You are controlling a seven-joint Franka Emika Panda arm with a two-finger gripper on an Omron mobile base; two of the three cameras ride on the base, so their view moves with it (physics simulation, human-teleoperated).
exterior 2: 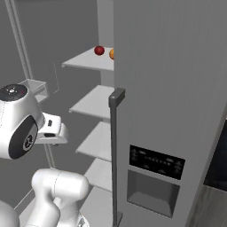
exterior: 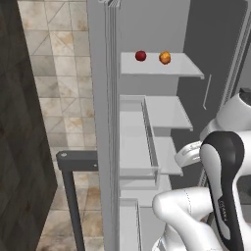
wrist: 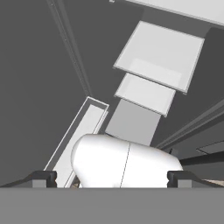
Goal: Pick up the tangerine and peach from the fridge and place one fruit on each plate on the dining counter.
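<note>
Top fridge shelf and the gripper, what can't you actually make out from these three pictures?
- Orange fruit, right base view: partly cut off by the fridge door; tangerine or peach, cannot tell. It shows whole in the left base view beside the dark red ball, but too small to name.
- Second task fruit: no other orange fruit to be seen on the shelves.
- Gripper, hand view: only the fingertips rise above the bottom band, set wide apart, nothing between.

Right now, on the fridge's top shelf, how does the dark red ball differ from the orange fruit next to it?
The dark red ball is evenly deep red; the orange fruit is orange with a yellowish patch. In the left base view the ball sits left of the fruit, apart from it. Both are small, round and rest on the top shelf.
</note>
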